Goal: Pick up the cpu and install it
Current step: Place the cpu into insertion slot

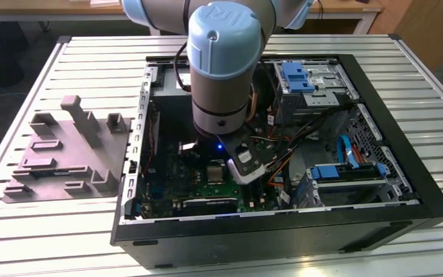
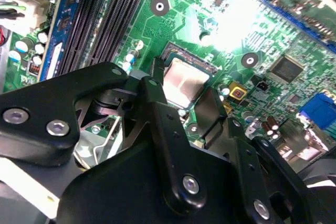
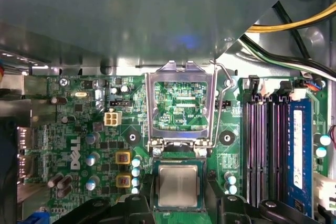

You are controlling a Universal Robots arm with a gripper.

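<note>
The cpu (image 3: 178, 183) is a silvery square chip lying flat in the dark socket of the green motherboard (image 3: 84, 129); it also appears in the second wrist view (image 2: 184, 81). My gripper (image 3: 178, 195) straddles it, open, with one black finger (image 3: 143, 190) on each side just outside the socket frame. The second wrist view has the gripper (image 2: 181, 95) low over the chip, a finger (image 2: 157, 108) beside its edge. In the exterior view the gripper (image 1: 235, 168) reaches down into the open computer case (image 1: 375, 115).
The socket's metal load plate (image 3: 151, 108) stands flipped open behind the chip, its lever (image 3: 223, 93) raised. Memory slots (image 3: 262, 145) and cables (image 3: 294, 22) flank the socket. A grey moulded holder (image 1: 64, 156) sits on the slatted table (image 1: 52, 242) at the exterior view's left.
</note>
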